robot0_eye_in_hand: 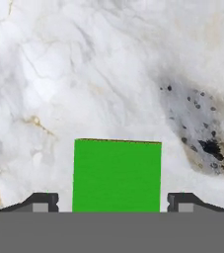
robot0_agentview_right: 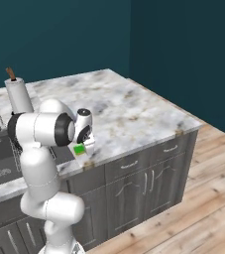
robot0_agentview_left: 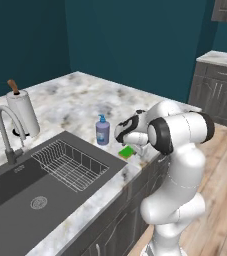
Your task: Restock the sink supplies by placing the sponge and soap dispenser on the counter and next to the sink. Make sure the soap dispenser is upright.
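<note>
The green sponge (robot0_eye_in_hand: 117, 175) lies flat on the marble counter (robot0_eye_in_hand: 108, 74), close to its front edge and right of the sink (robot0_agentview_left: 35, 192). My gripper (robot0_eye_in_hand: 113, 200) hangs straight over it, open. One fingertip stands on each side of the sponge, with a small gap to it. From the base views the sponge (robot0_agentview_left: 126, 152) (robot0_agentview_right: 79, 149) sits just under my hand (robot0_agentview_left: 134, 145). The soap dispenser (robot0_agentview_left: 103, 131), a lavender bottle with a blue pump, stands upright on the counter just beyond the sponge, by the sink's right rim.
A wire rack (robot0_agentview_left: 70, 165) lies in the sink's right part. The chrome faucet (robot0_agentview_left: 5, 132) and a white paper towel roll (robot0_agentview_left: 24, 112) stand behind the basin. Wide bare marble (robot0_agentview_right: 129, 109) stretches to the right. Dark cabinets (robot0_agentview_right: 148, 183) sit under the counter.
</note>
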Controlling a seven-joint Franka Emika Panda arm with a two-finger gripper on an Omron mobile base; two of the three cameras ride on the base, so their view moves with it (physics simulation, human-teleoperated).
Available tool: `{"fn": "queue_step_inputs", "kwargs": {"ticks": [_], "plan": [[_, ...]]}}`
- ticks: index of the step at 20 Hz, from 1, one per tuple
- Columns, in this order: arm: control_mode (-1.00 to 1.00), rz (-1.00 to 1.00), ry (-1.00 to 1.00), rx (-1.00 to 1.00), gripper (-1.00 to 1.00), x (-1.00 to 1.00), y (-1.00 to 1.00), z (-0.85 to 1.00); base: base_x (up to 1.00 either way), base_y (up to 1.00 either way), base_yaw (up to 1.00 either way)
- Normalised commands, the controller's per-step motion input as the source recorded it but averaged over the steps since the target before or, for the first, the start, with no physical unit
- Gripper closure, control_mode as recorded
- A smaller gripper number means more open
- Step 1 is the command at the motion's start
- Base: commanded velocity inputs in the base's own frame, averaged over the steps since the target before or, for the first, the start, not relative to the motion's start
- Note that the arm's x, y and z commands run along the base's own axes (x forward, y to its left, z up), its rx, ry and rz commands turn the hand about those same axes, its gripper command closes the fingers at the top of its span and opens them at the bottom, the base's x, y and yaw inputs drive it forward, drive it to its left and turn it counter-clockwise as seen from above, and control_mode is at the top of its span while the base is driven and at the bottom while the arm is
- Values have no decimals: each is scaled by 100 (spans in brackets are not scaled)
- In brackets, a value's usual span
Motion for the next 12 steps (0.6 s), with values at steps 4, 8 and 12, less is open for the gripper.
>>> {"fn": "queue_step_inputs", "kwargs": {"ticks": [4, 8, 12], "plan": [[-100, 0, -4, 0, -100, -18, 0, 32, 0, 0, 0], [-100, 0, -9, 0, -100, -25, 0, 44, 0, 0, 0], [-100, 0, -12, 0, -100, -66, -8, 47, 0, 0, 0]]}}
